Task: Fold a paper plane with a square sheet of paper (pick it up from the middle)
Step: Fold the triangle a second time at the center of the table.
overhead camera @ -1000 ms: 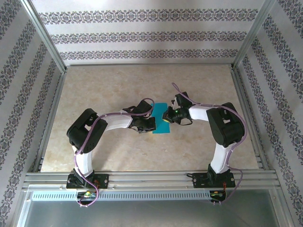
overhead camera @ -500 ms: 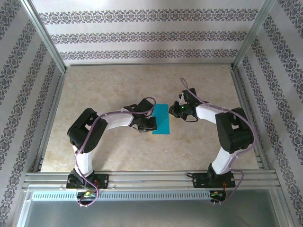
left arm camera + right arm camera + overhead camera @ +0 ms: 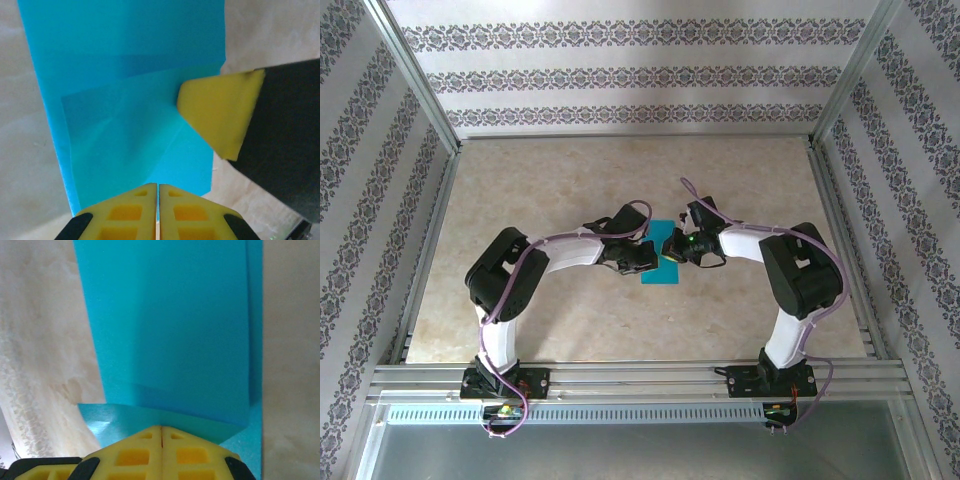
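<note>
The square sheet of paper (image 3: 660, 273) lies on the table between both arms as a teal-blue folded rectangle with layered flaps and creases (image 3: 125, 75). My left gripper (image 3: 645, 258) is slightly open, and its yellow tips (image 3: 158, 186) rest over the sheet's near edge. From the other side my right gripper (image 3: 672, 247) is shut, its tips (image 3: 161, 428) down on a folded layer of the paper (image 3: 175, 315). In the left wrist view one yellow right fingertip (image 3: 220, 112) touches the sheet's right edge. The arms cover the paper's middle from above.
The beige marbled table (image 3: 570, 180) is fenced by aluminium posts and patterned walls on three sides. A metal rail (image 3: 640, 380) carrying both arm bases runs along the near edge. Bare table lies all around the paper.
The right gripper swung off to the right, clear of the paper, then came back onto it. The left gripper edged slightly right over the sheet.
</note>
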Robot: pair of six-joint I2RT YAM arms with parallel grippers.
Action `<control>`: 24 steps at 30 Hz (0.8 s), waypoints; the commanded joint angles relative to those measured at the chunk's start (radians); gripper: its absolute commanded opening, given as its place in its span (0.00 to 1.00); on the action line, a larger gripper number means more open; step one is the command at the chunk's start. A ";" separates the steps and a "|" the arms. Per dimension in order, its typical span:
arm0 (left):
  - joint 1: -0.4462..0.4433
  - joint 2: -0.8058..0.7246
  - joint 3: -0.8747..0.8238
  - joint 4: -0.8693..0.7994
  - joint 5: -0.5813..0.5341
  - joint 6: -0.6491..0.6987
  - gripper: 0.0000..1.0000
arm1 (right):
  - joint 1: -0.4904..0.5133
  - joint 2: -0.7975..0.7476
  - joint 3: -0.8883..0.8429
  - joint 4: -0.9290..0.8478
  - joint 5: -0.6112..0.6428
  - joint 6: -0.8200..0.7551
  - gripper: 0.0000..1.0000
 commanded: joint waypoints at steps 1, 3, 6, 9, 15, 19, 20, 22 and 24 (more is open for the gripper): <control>0.007 0.038 0.040 0.009 0.011 -0.017 0.10 | 0.005 0.025 0.008 -0.007 -0.001 0.008 0.01; 0.007 0.056 0.047 0.000 0.007 -0.018 0.10 | 0.005 0.034 0.007 -0.018 0.008 0.007 0.01; 0.007 0.070 0.042 -0.020 0.000 -0.011 0.09 | 0.005 0.044 0.004 -0.032 0.022 0.005 0.01; 0.006 0.067 0.022 -0.046 -0.004 0.004 0.09 | 0.005 0.051 0.002 -0.048 0.041 0.002 0.01; 0.007 0.021 -0.059 -0.110 0.022 0.036 0.09 | 0.001 0.058 0.005 -0.084 0.080 0.001 0.01; 0.007 -0.034 -0.095 -0.200 0.026 0.099 0.09 | -0.002 0.060 0.005 -0.103 0.095 -0.003 0.00; 0.007 -0.047 -0.097 -0.225 0.028 0.116 0.09 | -0.002 0.060 0.004 -0.106 0.096 -0.004 0.01; 0.007 -0.071 -0.097 -0.261 0.026 0.144 0.09 | -0.002 0.059 0.006 -0.106 0.095 -0.006 0.00; 0.007 -0.096 -0.088 -0.275 0.028 0.167 0.09 | -0.002 0.055 0.010 -0.105 0.089 -0.007 0.00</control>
